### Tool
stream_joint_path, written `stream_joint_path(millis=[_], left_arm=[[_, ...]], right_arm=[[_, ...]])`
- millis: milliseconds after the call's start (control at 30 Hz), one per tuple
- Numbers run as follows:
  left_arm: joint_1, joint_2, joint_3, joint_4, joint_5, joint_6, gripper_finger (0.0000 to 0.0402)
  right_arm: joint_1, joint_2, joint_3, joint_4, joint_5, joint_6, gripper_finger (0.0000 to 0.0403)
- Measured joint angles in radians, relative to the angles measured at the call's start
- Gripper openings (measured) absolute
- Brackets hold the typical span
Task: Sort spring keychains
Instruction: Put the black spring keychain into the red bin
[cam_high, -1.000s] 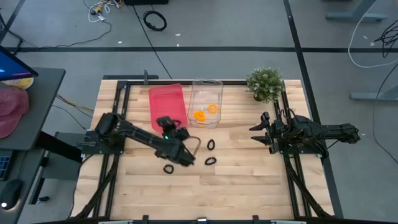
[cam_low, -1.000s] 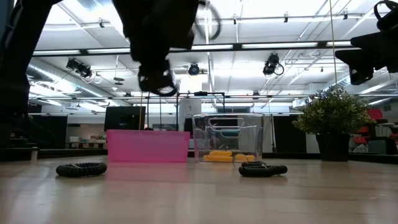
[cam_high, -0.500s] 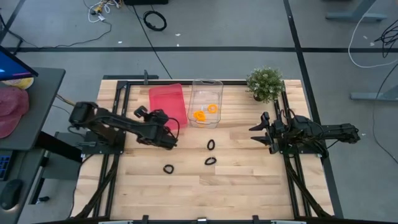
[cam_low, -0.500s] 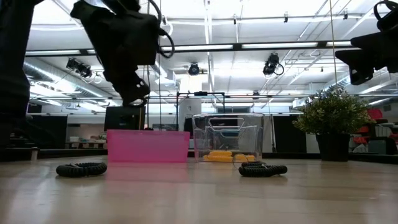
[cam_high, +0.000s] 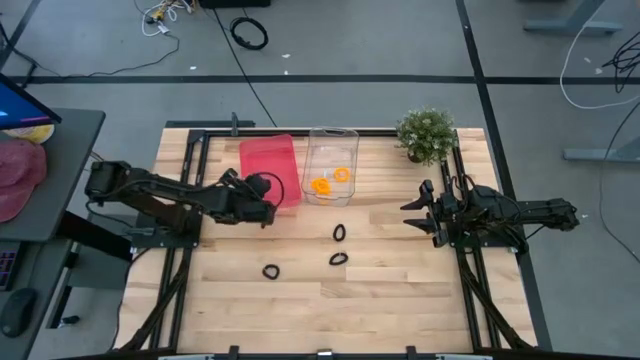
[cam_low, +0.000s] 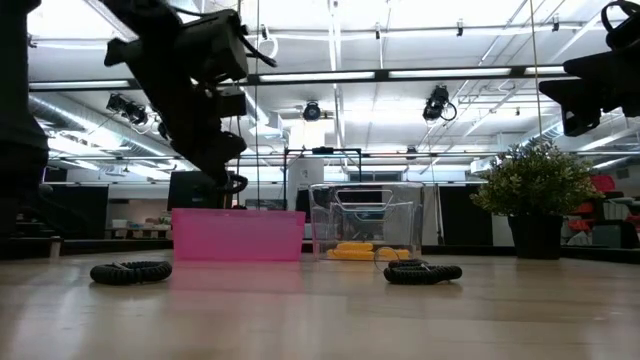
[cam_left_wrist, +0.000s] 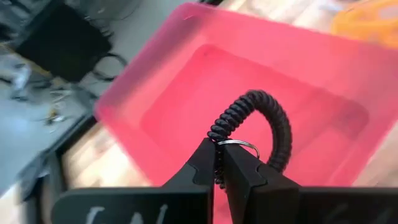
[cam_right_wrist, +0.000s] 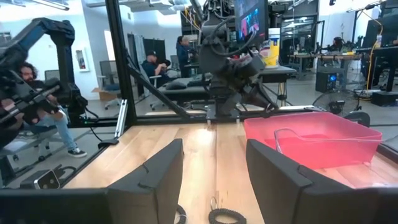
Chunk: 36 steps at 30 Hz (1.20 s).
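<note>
The left gripper (cam_left_wrist: 219, 163), clamped on a black keychain (cam_left_wrist: 258, 124), hangs over the pink bin (cam_high: 270, 166) near the table's (cam_high: 400, 300) far edge. Its wrist view shows the grip. The right gripper (cam_high: 413, 213), fingers apart, waits by the right edge.

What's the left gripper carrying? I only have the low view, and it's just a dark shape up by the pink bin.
Observer: A black spring keychain. The left wrist view shows the left gripper shut on it, looking down into the pink bin.
Operator: How many black ones are on the table? I can't separate them from here.
Observer: Three loose black keychains in the high view, all lying apart on the wood.
Operator: Right arm?
Observer: The right gripper waits open at the table's right side, holding nothing.
</note>
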<state>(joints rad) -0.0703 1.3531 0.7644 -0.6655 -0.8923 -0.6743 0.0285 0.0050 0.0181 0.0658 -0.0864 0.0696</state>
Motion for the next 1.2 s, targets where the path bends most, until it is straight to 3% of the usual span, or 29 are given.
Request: stream_joint_path(millis=[200, 400, 767, 967, 1200], left_arm=[[0.048, -0.072, -0.116, 0.243, 0.086, 0.134, 0.0018], [0.053, -0.094, -0.127, 0.245, 0.082, 0.144, 0.0033], [0.053, -0.092, -0.127, 0.234, 0.103, 0.145, 0.0155], [0.053, -0.092, -0.125, 0.230, 0.184, 0.166, 0.0186], [0.038, -0.092, -0.037, 0.121, 0.402, 0.174, 0.0188]], right_arm=[[0.000, 0.000, 0.000, -0.001, 0.000, 0.000, 0.0180], [0.000, 0.000, 0.000, 0.000, 0.000, 0.000, 0.0180], [0.000, 0.000, 0.000, 0.000, 0.000, 0.000, 0.0180], [0.000, 0.000, 0.000, 0.000, 0.000, 0.000, 0.0180], [0.000, 0.000, 0.000, 0.000, 0.000, 0.000, 0.0180]])
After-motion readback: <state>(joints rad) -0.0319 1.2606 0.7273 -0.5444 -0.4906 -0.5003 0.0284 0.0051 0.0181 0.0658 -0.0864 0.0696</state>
